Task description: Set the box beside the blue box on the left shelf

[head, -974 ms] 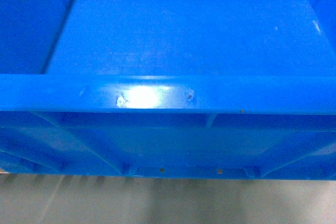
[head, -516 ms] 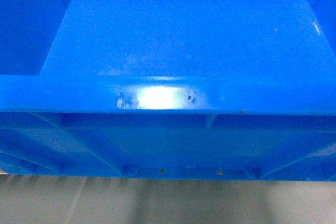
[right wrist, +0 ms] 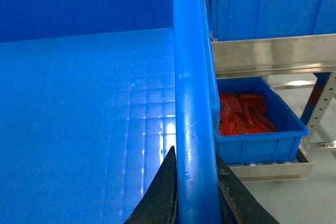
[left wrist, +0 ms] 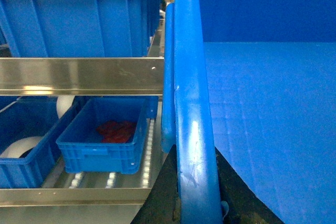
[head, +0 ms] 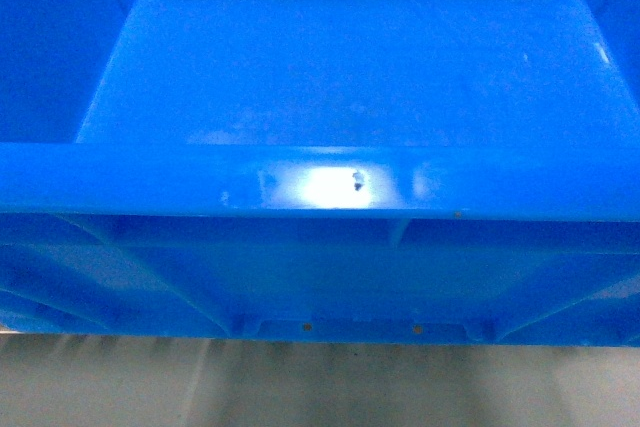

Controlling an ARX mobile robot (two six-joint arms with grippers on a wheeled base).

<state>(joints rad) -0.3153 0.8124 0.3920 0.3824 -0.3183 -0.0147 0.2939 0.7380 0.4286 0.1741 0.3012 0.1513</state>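
Observation:
The box (head: 350, 67), a large bright-blue crate with a small chip (head: 357, 181) mid-rim, fills the head view. My left gripper (left wrist: 193, 153) is shut on its left rim (left wrist: 189, 77), black fingers either side. On the opposite rim (right wrist: 191, 77), my right gripper (right wrist: 194, 153) is shut the same way. In the left wrist view the left shelf shows a steel front rail (left wrist: 79, 75) and white rollers (left wrist: 148, 145). A large blue box (left wrist: 79, 22) stands on its upper level, just left of the held box.
A small blue bin (left wrist: 102, 140) with red contents sits on the lower rollers, beside other blue bins (left wrist: 26, 150). In the right wrist view, another bin of red parts (right wrist: 252, 124) lies under a steel rail (right wrist: 273, 53) and a blue crate (right wrist: 262, 3). Grey floor (head: 300, 387) lies below.
The glare on the near rim has slid to the right and the floor streaks have shifted. The box stays held, nearly unmoved in the head view.

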